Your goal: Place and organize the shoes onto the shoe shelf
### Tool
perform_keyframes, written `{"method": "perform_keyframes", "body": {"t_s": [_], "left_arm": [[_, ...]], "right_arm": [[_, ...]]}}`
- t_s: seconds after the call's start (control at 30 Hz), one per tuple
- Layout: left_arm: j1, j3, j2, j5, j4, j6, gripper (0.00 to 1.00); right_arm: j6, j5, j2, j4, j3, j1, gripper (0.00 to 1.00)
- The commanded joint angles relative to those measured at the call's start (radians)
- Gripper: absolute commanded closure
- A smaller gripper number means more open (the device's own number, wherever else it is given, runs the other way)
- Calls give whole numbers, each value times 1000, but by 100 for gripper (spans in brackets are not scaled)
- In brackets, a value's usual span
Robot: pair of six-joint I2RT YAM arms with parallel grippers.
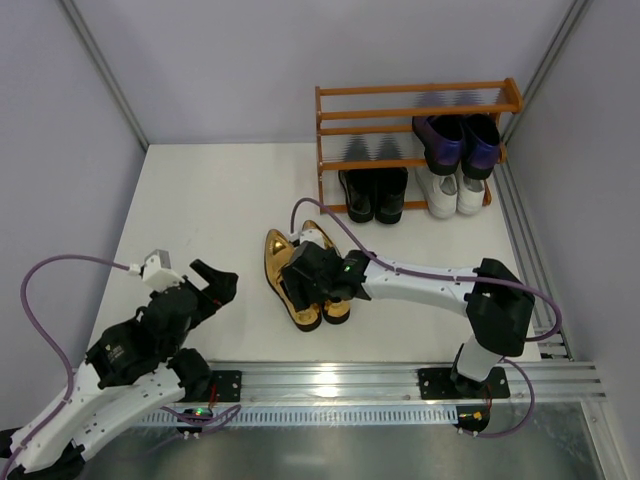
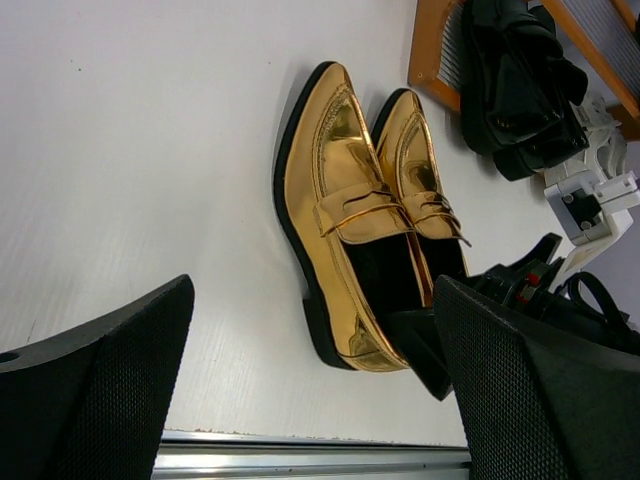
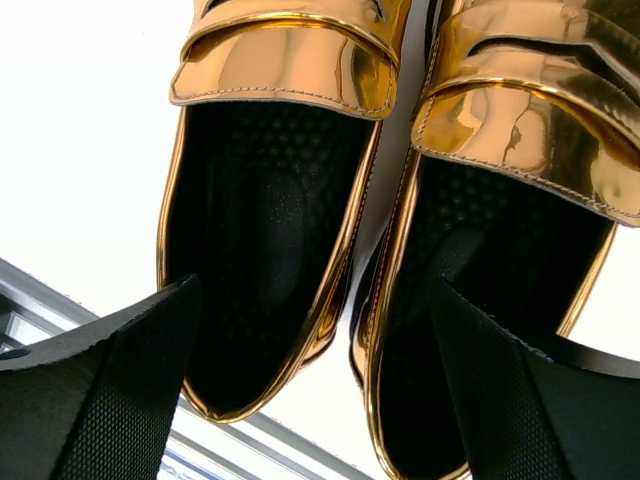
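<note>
Now, far left: left tool (image 1: 203, 287) over the bare surface (image 1: 220, 200), jaws spread, nothing between them. Centre: gold loafers (image 1: 279, 258) side by side on the surface, the only pair not racked. Right tool (image 1: 322, 283) hangs over their heels, jaws wide across both openings, not pinching. Right rear: shoe shelf (image 1: 420, 90) holds black loafers (image 1: 375, 194) and white sneakers (image 1: 450, 192) low, purple loafers (image 1: 460, 140) above. Step: grasping the gold pair. Next, probably: lower, close on the heel walls, lift, carry to the free upper-left slot.

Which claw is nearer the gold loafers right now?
Right. The right claw hangs open over the gold loafers, at their heels; the left claw sits open, apart, to their left.
</note>
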Motion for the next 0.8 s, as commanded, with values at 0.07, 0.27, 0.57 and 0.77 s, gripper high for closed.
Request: {"method": "perform_keyframes", "body": {"t_s": [0.07,0.27,0.57,0.77], "left_arm": [[0,-9,-16,-30,-8,-18,0],[0,-12,-35,-28,-24,-26,0],[0,-18,-36,-25,-21,-37,0],[0,-18,-39,-28,-30,-40,0]], "right_arm": [[56,3,-1,-22,-10,9,7],[77,4,-25,-42,-71,11,7],[42,43,1,-49,-52,11,7],[-13,-5,64,-35,37,7,33]]}}
